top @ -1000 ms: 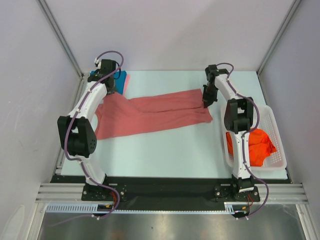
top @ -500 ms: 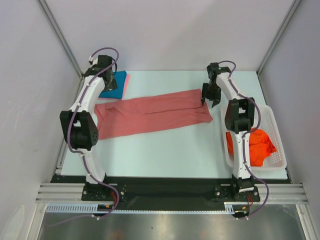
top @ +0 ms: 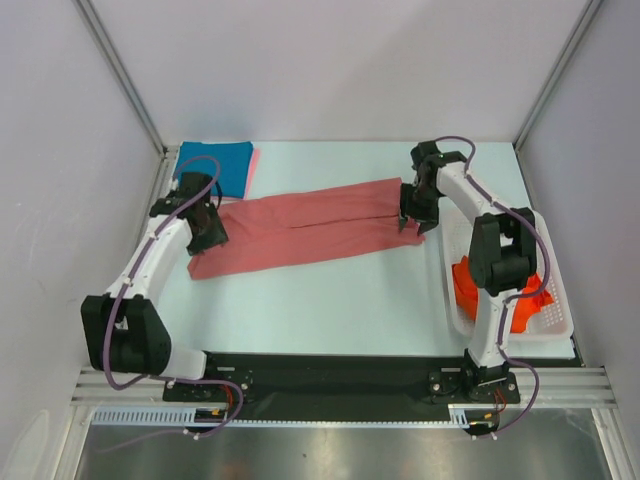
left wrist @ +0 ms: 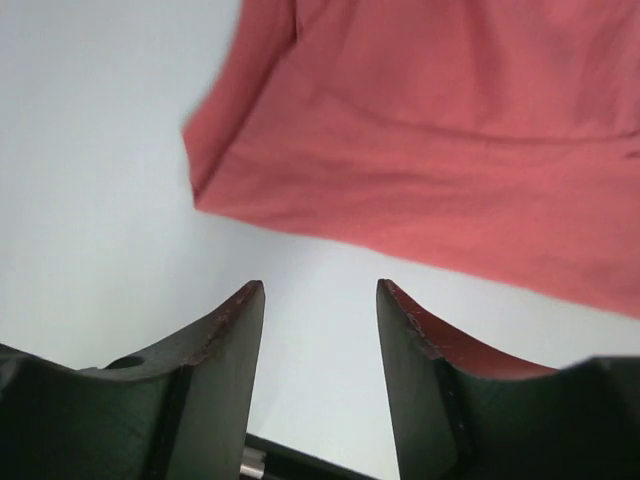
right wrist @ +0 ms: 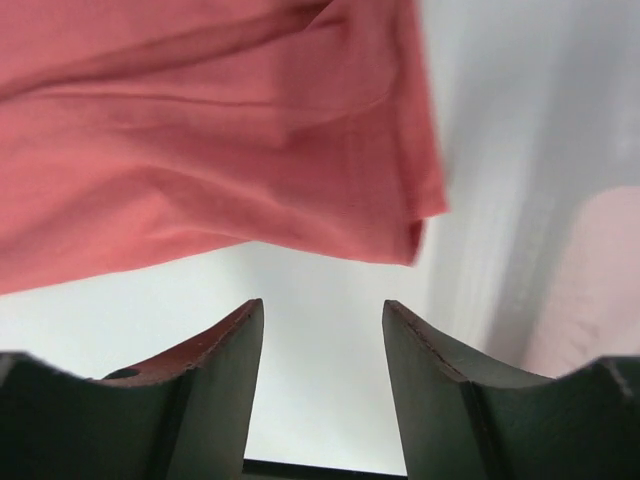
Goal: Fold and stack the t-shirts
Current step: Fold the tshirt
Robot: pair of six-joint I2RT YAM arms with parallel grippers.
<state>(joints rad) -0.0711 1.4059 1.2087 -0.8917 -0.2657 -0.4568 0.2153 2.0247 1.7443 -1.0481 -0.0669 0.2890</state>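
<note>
The folding is partway done. A dusty salmon-red cloth t-shirt (top: pixel 300 228) lies on the pale desk (top: pixel 330 300) as a long, narrow band. It looks doubled lengthwise and runs from beside the left arm to beside the right one. By the look of it, it still needs folding across its length and then moving to the stack.

At the far left corner, a folded teal-blue t-shirt (top: pixel 215 165) rests on a light pink t-shirt (top: pixel 253 163), of which only a thin edge shows. The stack therefore appears to hold two. On the right, a white plastic lattice basket (top: pixel 556 280) holds a heap of bright orange-red cloth (top: pixel 522 292), presumably shirts still waiting.

The left fingers (left wrist: pixel 220 350) hover at the band's left end, spread apart, with only bare desk between them. The right fingers (right wrist: pixel 215 365) hover at its right end, likewise spread and holding nothing.

Counted, there is one salmon-red shirt, one teal, one pink, one basket and two arms. How many shirts make up the orange-red heap cannot be told.
</note>
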